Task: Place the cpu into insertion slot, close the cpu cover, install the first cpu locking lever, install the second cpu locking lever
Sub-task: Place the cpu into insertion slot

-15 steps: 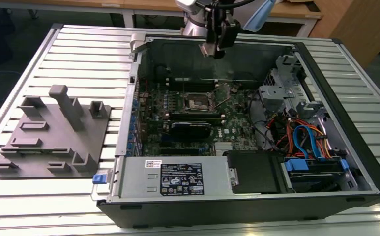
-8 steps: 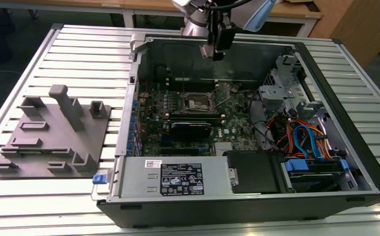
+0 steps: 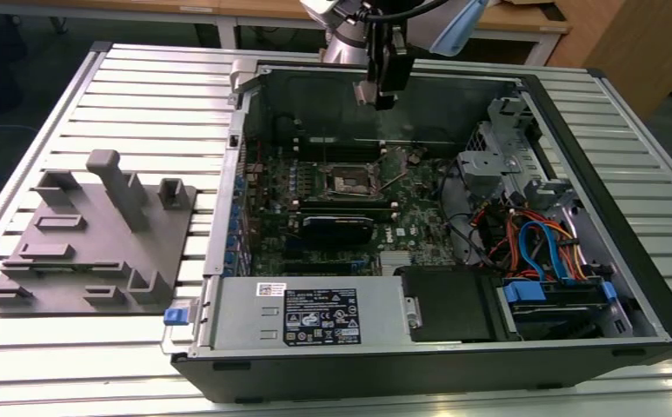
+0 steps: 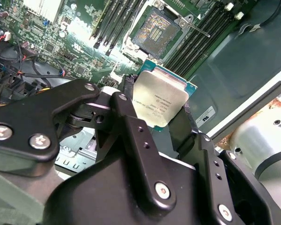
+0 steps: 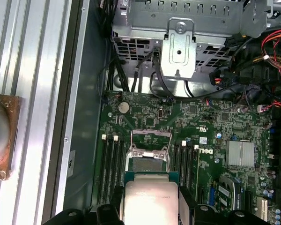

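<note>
The end effector (image 4: 155,119), clamped on the flat silver-grey square cpu (image 4: 160,98), needs it level and square to the black square insertion slot (image 4: 160,29).

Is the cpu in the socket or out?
Out. The claw holds the cpu above the board; the socket is bare, pins showing.

exterior view: even, bright overhead light; the computer case (image 3: 429,378) interior below the gripper (image 3: 382,102) lies in soft shadow. second wrist view: glare whitens the circuit board (image 4: 79,32) beyond the cpu (image 4: 159,101), whose metal top gleams.
</note>
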Available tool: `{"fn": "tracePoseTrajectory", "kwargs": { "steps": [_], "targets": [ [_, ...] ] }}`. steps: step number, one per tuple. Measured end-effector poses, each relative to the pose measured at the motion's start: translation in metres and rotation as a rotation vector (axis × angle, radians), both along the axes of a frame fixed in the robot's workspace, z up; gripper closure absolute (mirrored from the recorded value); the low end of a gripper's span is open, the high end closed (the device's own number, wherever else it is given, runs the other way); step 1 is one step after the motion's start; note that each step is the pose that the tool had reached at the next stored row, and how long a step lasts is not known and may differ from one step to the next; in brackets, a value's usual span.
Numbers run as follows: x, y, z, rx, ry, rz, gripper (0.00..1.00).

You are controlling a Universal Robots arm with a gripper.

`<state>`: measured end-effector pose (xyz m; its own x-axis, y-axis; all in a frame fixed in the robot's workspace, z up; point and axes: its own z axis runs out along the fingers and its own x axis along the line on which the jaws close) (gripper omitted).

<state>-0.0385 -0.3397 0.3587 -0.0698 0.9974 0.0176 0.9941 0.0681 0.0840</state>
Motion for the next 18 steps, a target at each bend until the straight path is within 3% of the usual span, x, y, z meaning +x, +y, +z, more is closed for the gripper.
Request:
{"fn": "tracePoseTrajectory", "kwargs": {
  "steps": [11,18],
  "targets": [
    [0.0000,0.0000,-0.0005,0.0002,-0.0002,-0.001,0.46],
    [-0.0007,0.0000,-0.0057,-0.0006,0.0000,-0.073,0.46]
  ]
}}
